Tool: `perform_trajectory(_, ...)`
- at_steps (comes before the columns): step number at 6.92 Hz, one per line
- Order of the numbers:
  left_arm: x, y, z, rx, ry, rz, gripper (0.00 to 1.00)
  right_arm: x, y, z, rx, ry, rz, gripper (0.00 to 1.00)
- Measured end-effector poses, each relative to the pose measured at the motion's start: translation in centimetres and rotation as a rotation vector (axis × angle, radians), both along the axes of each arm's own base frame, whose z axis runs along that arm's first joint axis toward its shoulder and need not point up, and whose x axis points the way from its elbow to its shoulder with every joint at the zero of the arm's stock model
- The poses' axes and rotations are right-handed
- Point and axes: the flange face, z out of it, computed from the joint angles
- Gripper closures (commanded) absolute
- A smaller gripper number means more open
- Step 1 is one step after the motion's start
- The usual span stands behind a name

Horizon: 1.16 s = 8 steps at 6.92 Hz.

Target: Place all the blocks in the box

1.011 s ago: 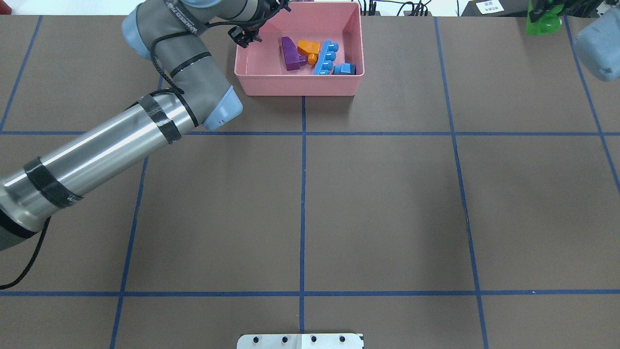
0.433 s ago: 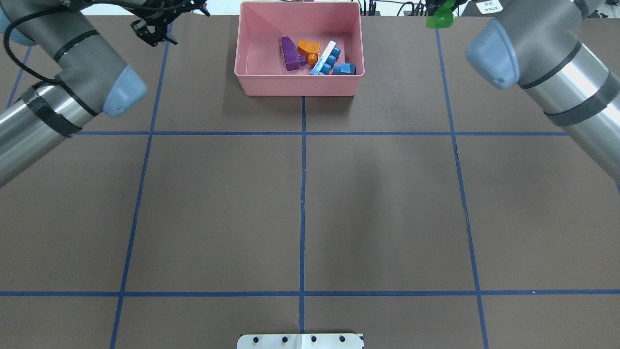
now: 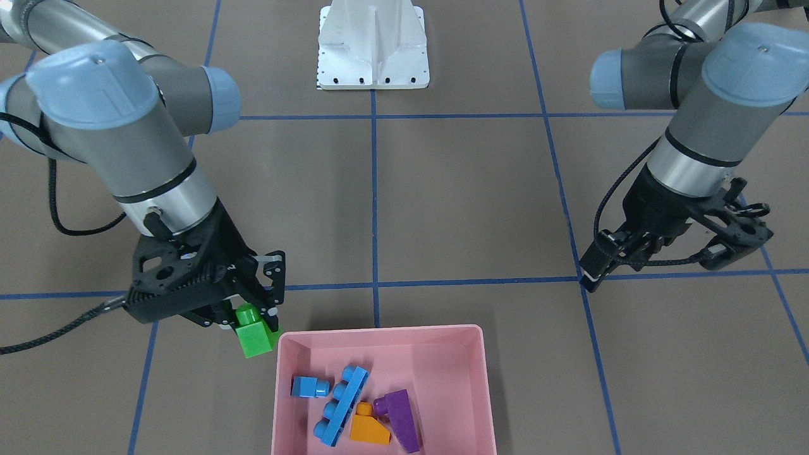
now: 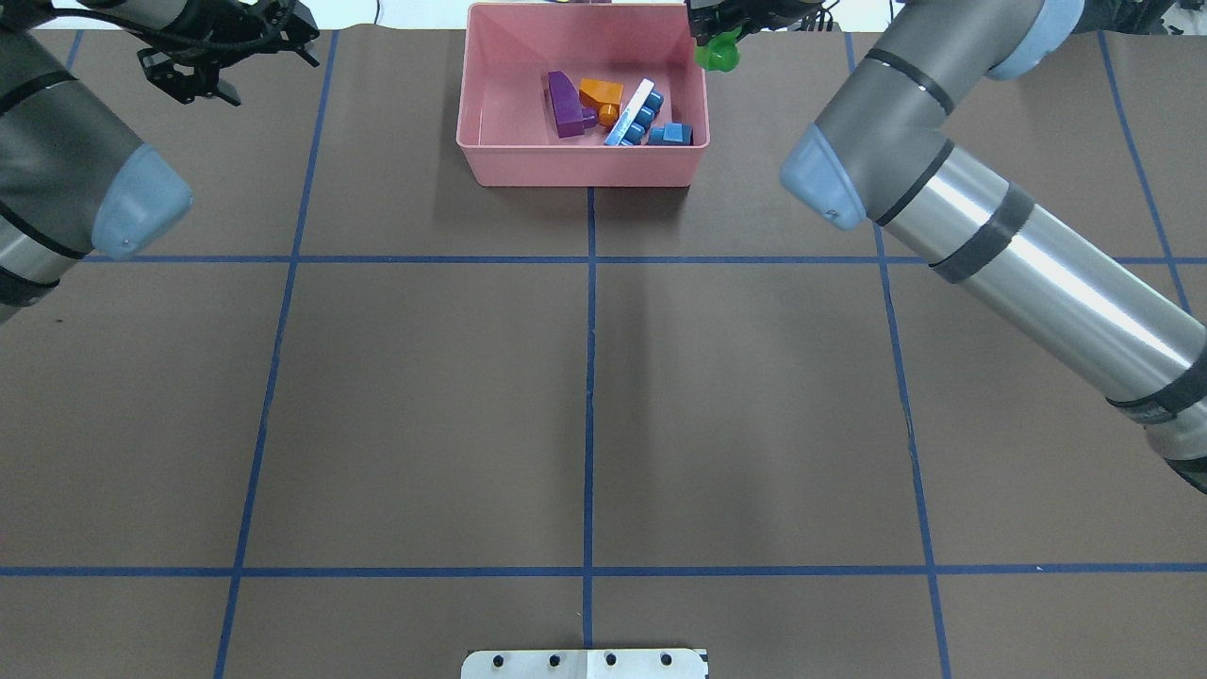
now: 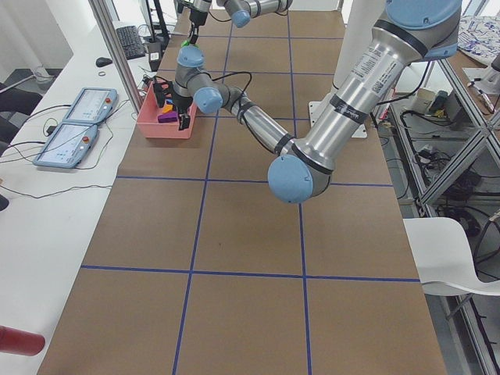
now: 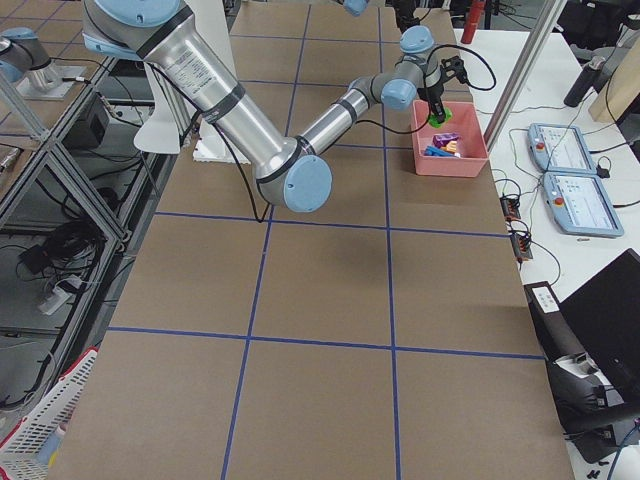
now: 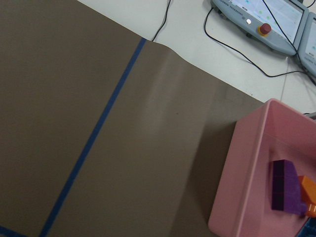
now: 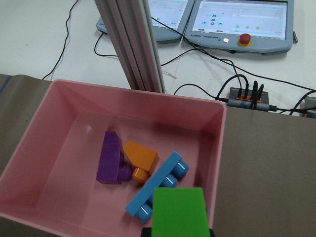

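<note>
Holding the green brick (image 3: 256,335), the right claw (image 3: 245,321) hangs beside the pink box (image 3: 379,330); the left claw (image 3: 671,256) gapes wide.

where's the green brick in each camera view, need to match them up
Front-facing: green one-stud plastic brick lower left, beside a corner of the shallow pink plastic box.
Overhead: brick top, right of centre, at the box's rim.
Exterior left: brick a tiny green fleck, upper left.
Exterior right: brick upper right, above the box.
Left wrist: not in it.
Right wrist: brick bottom centre, close up.
Shared landmark: the box.
</note>
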Motion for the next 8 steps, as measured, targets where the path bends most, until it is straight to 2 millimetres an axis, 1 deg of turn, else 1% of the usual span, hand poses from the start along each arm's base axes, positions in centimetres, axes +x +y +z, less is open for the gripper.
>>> perform_trajectory(1,-1.6,0.9,1.4,0.012,-0.046,0.029,0.0,-3.9,-0.6,-1.6,-0.011,-0.008,0.043,1.0)
perform_trajectory(2,-3.2,2.1,3.7,0.031,-0.09,0.064,0.0,-7.3,-1.0,-3.2,-0.029,-0.005,0.086,1.0)
perform_trajectory(3,-5.0,3.4,6.1,0.06,-0.133,0.106,0.0,-10.3,-1.2,-4.3,-0.035,0.013,0.118,1.0)
perform_trajectory(4,-6.5,4.6,8.3,0.085,-0.171,0.146,0.0,-12.5,-1.4,-4.9,-0.038,0.039,0.142,1.0)
perform_trajectory(5,-7.3,5.3,9.5,0.096,-0.191,0.168,0.0,-13.8,-1.7,-5.2,-0.048,0.052,0.158,0.61)
perform_trajectory(6,-7.6,5.6,10.1,0.099,-0.2,0.177,0.0,-14.4,-1.8,-5.4,-0.065,0.048,0.173,0.01)
perform_trajectory(8,-7.9,6.0,10.8,0.098,-0.207,0.183,0.0,-15.6,-1.3,-5.5,-0.08,0.048,0.176,0.01)
